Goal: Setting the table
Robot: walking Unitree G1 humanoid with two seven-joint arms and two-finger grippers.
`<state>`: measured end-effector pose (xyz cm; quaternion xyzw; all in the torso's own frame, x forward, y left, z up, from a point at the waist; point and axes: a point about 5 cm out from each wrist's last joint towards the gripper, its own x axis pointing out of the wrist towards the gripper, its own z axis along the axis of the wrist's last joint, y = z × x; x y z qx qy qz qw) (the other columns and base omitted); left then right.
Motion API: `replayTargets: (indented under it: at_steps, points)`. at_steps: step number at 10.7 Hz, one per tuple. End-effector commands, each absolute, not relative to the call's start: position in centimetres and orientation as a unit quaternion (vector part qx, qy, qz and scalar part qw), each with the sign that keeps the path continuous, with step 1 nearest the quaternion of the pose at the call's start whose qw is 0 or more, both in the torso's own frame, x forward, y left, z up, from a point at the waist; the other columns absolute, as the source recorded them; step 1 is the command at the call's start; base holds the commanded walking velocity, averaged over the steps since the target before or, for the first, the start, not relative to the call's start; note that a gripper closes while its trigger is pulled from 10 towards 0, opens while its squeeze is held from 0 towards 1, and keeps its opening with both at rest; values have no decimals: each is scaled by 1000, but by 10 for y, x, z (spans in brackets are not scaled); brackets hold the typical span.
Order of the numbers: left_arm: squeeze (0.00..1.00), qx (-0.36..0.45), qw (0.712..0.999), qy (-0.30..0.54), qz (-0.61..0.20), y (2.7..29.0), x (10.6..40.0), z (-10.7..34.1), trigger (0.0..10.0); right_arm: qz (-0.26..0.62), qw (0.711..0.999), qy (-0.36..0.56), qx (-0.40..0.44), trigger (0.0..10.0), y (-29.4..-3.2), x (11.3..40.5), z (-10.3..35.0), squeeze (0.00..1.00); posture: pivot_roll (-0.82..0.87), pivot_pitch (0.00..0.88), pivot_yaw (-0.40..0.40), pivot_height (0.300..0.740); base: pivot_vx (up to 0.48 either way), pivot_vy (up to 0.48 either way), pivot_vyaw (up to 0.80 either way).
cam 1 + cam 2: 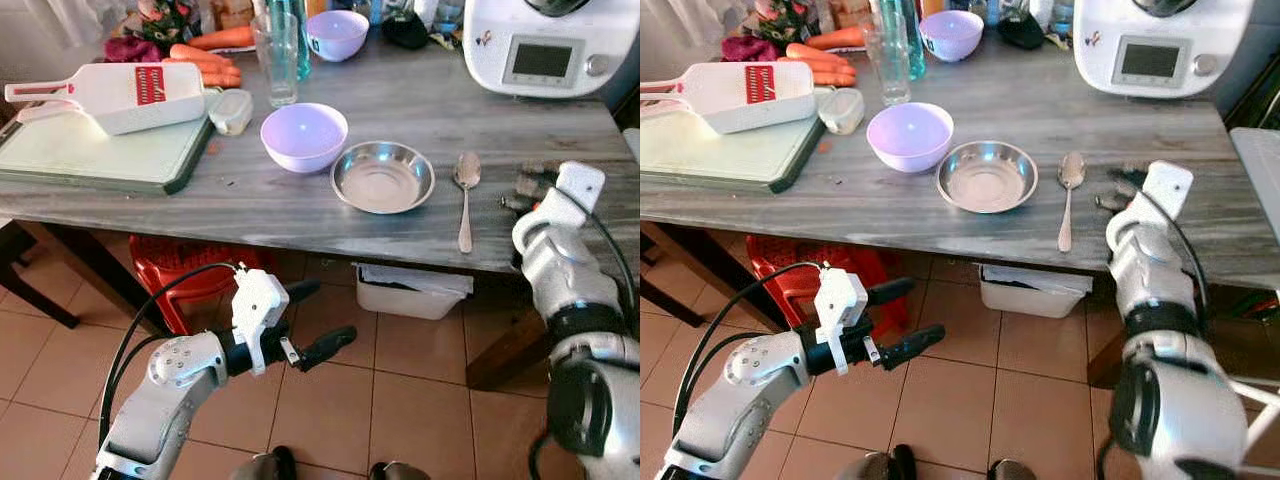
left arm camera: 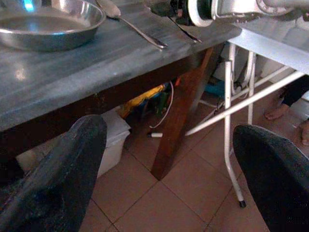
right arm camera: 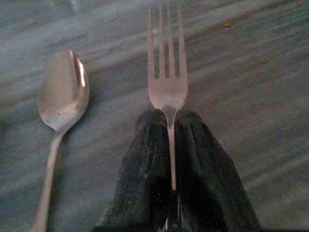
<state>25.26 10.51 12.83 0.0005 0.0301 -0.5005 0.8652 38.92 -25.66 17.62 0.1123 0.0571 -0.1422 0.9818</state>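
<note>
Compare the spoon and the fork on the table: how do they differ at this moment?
The spoon lies free on the table, while the fork is held by its handle between the fingers of the right gripper. The spoon ends in a rounded bowl, the fork in four prongs. Both are shiny metal and point the same way, side by side.

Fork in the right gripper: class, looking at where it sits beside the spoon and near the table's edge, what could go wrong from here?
1. The right gripper pinches only the thin handle of the fork, so it may twist or slip on release.
2. The spoon lies close beside the fork; setting it down carelessly could knock the spoon askew.
3. The right arm works near the front edge of the table; a nudged fork could slide off onto the floor.
</note>
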Motion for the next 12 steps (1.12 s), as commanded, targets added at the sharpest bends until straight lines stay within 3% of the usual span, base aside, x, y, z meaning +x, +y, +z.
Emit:
replayTargets:
  at_steps: [1, 12]
  points:
    - [0, 6, 864, 27, -504, 106, 250, 132, 10000, -155, 978, 43, 130, 10000, -259, 392, 183, 0, 0, 211, 53, 740, 0, 0, 0]
    - [0, -10, 858, 22, -513, 99, 245, 137, 10000, -150, 977, 46, 148, 10000, -249, 398, 183, 0, 9, 213, 47, 740, 0, 0, 0]
